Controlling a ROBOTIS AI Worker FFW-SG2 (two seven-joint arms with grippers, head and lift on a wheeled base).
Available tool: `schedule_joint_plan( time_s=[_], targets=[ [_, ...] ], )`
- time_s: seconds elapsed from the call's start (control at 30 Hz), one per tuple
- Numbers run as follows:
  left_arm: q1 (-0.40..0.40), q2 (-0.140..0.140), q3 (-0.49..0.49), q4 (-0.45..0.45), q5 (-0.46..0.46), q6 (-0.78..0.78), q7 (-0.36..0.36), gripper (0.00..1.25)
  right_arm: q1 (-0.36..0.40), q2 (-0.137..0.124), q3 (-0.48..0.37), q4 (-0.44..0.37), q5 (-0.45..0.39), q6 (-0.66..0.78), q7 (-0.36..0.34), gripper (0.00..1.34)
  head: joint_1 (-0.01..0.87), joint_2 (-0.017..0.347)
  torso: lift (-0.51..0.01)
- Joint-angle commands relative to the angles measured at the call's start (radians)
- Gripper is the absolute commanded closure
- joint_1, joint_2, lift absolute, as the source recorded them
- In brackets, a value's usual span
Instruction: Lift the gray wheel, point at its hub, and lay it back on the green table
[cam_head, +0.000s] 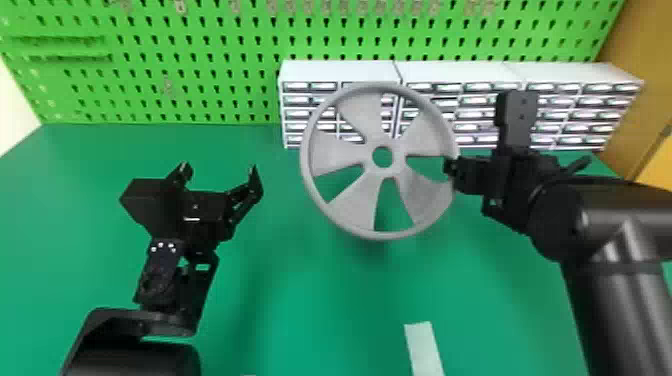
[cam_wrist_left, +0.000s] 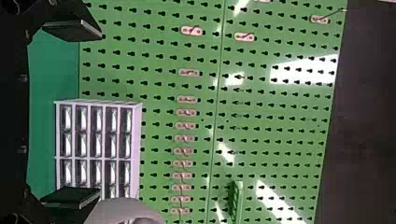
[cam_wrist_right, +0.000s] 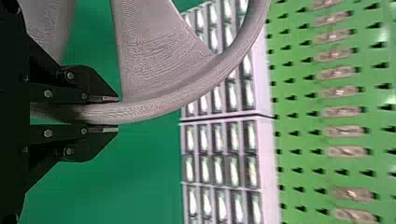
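1 gray wheel (cam_head: 356, 206) hangs in the right tool (cam_head: 450, 167).

Along the back edge of the table (cam_head: 310, 300), from about mid-edge toward the right corner, the drawer cabinets (cam_head: 340, 72) stand side by side, the pegboard (cam_head: 200, 47) behind them. The wheel (cam_head: 360, 112) is above the table, before the cabinets. Toward the near edge, right of middle, lies what seems a strip (cam_head: 424, 350).

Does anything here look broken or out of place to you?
Nothing looks broken: the gray wheel looks whole, its rim gripped by the right gripper. The one slightly odd thing is a pale strip lying a little slanted on the green table; I can't tell what it is for.
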Motion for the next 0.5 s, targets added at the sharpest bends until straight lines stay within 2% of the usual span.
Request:
schedule_joint_plan(
  time_s=[0.0,0.13,0.47],
  targets=[
    [0.003,0.000,0.000,0.000,0.002,0.000,0.000,0.11,0.045,0.006,-0.016,-0.026,0.003,-0.114,0.000,1.22,0.692,0.048,-0.093],
    [0.004,0.000,0.002,0.000,0.004,0.000,0.000,0.11,0.091,0.005,-0.013,-0.030,0.009,-0.284,0.000,1.22,0.692,0.048,-0.093],
    [0.007,0.000,0.000,0.000,0.007,0.000,0.000,0.11,0.167,0.009,-0.001,-0.030,0.032,-0.574,0.000,1.22,0.692,0.048,-0.093]
  ],
)
